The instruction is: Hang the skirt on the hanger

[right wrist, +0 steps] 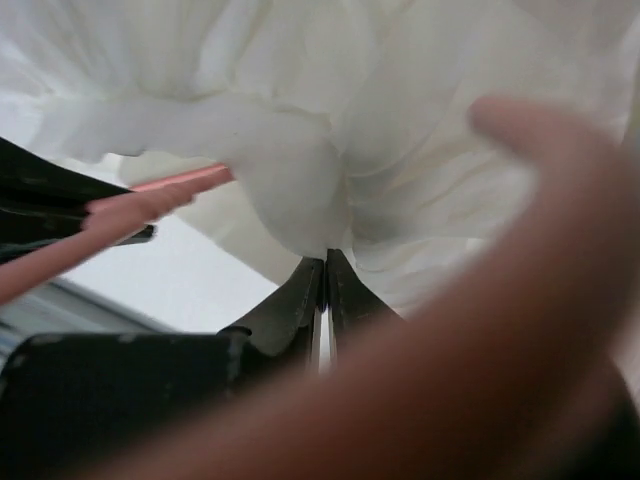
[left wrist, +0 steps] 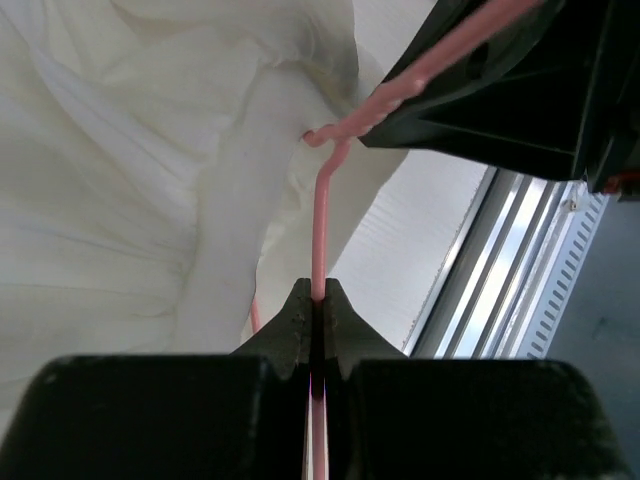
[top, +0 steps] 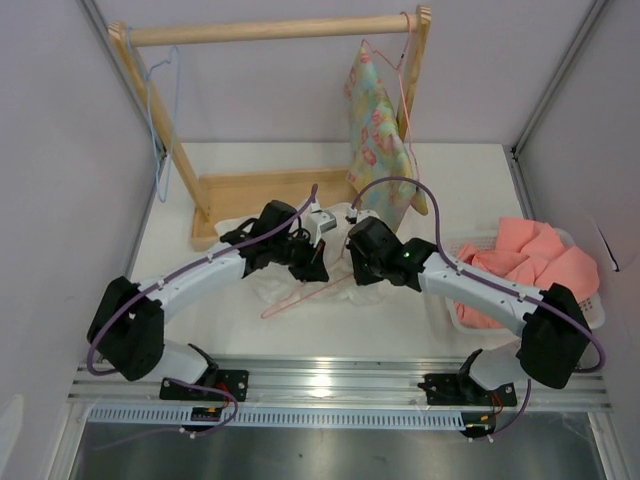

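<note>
Hanger (left wrist: 320, 230) clamped; cloth (top: 530, 262) fills basket (top: 598, 310).

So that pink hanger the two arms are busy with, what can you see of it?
The pink hanger is thin, smooth wire, twisted at the neck. It sits low over the table, partly buried in the white skirt. The left gripper is shut on one strand of it; the right gripper pinches skirt fabric, not the wire. Its full outline is hidden.
</note>
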You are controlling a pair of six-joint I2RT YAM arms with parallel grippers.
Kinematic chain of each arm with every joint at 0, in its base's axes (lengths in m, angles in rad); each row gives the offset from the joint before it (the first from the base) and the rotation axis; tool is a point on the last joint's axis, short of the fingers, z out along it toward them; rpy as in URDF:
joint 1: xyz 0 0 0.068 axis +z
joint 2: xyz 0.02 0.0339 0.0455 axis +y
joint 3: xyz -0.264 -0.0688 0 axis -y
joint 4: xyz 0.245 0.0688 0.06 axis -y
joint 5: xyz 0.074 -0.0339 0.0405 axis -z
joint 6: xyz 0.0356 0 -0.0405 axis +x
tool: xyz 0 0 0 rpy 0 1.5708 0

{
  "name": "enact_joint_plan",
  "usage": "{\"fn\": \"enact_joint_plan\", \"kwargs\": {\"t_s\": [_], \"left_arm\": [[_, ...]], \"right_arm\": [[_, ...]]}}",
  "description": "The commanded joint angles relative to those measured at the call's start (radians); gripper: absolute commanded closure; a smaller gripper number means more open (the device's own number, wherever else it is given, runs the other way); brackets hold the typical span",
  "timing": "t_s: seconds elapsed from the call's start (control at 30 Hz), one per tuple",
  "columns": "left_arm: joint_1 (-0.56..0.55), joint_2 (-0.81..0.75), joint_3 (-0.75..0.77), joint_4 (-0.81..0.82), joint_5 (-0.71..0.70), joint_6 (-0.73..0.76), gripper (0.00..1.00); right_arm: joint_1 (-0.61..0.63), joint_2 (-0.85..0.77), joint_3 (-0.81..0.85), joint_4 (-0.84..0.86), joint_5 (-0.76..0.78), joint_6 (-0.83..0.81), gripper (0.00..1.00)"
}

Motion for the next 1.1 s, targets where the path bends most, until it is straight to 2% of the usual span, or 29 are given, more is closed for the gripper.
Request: {"fn": "enact_joint_plan", "kwargs": {"t_s": [0.0,0.07,0.13,0.37,0.5,0.7,0.83,0.93,1.07], "left_arm": [[0.042,0.057,0.061,0.036,0.133,0.044,1.0],[0.062,0.114,0.075,0.01,0.163,0.053,1.0],[0.065,0.141,0.104,-0.015,0.177,0.07,1.0],[0.079,0.207,0.132,-0.038,0.194,0.095,1.0],[0.08,0.217,0.144,-0.044,0.194,0.102,1.0],[0.083,0.247,0.193,-0.102,0.208,0.132,1.0],[0.092,0.27,0.222,-0.133,0.234,0.144,1.0],[0.092,0.275,0.222,-0.128,0.243,0.139,1.0],[0.092,0.284,0.235,-0.139,0.26,0.136,1.0]], "right_arm": [[-0.027,-0.072,-0.074,0.16,-0.01,-0.118,0.86],[-0.057,-0.1,-0.111,0.255,-0.04,-0.145,0.78],[-0.067,-0.114,-0.145,0.315,-0.045,-0.186,0.75],[-0.105,-0.178,-0.197,0.407,-0.059,-0.289,0.55],[-0.117,-0.181,-0.22,0.449,-0.123,-0.355,0.54],[-0.171,-0.172,-0.274,0.539,-0.227,-0.415,0.44],[-0.128,-0.154,-0.284,0.564,-0.136,-0.448,0.44],[-0.087,-0.158,-0.313,0.651,-0.062,-0.505,0.37],[-0.044,-0.108,-0.313,0.709,0.022,-0.559,0.34]]}}
